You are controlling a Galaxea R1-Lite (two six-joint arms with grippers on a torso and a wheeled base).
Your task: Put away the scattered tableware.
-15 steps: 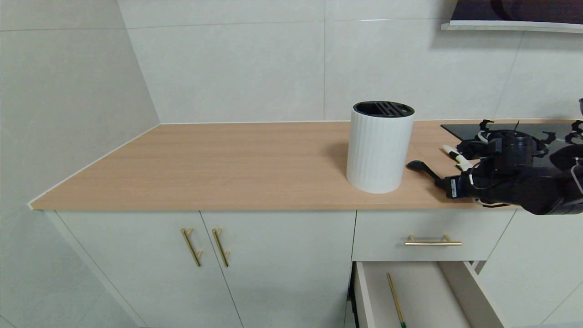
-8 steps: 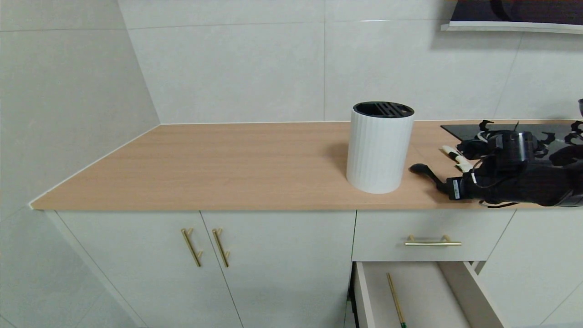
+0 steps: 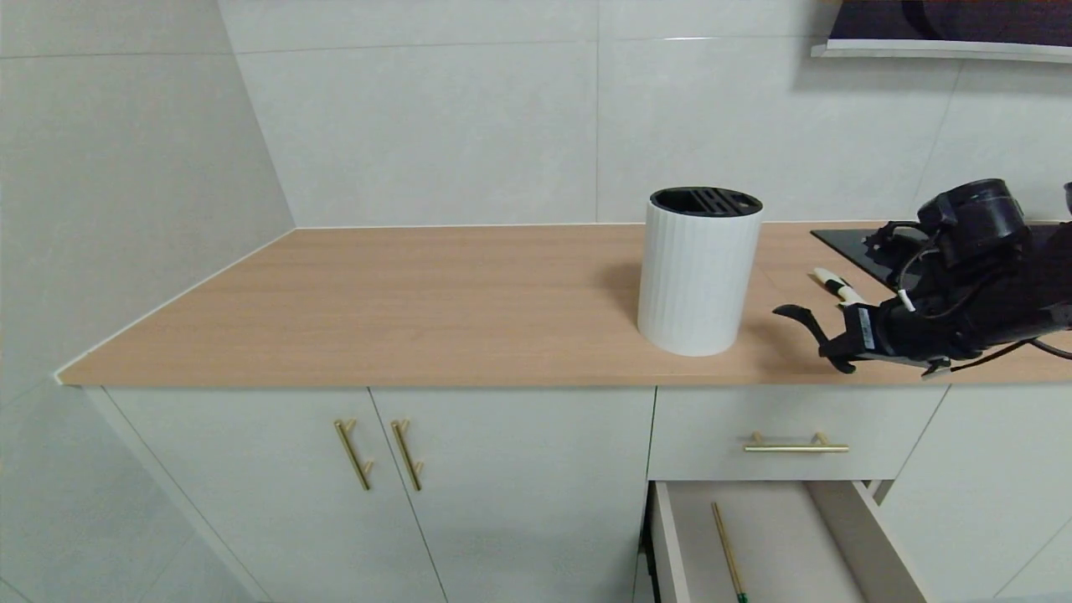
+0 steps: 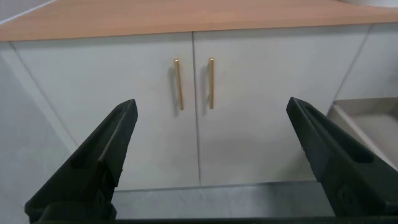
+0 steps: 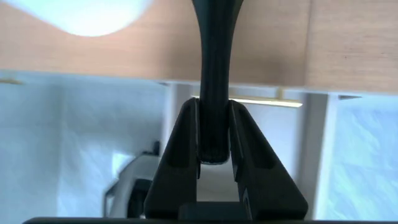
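Observation:
My right gripper (image 3: 840,347) is shut on a black utensil (image 3: 800,320), held just above the countertop's (image 3: 419,293) front edge, to the right of the white ribbed holder (image 3: 698,272). In the right wrist view the utensil's black shaft (image 5: 214,68) runs out from between the fingers (image 5: 180,149), with the counter edge and the drawer front beyond. A white-handled utensil (image 3: 833,283) lies on the counter behind the gripper. My left gripper (image 4: 210,109) is open, low in front of the cabinet doors (image 4: 249,124).
The lower drawer (image 3: 779,544) stands pulled out under the right gripper, with a thin gold stick (image 3: 727,548) inside. Above it is a shut drawer with a gold handle (image 3: 796,444). A black cooktop (image 3: 846,243) sits at the counter's far right.
The right arm has risen and tilted, lifting the black utensil off the counter and bringing it nearer the front edge. The holder and the white-handled utensil have not moved.

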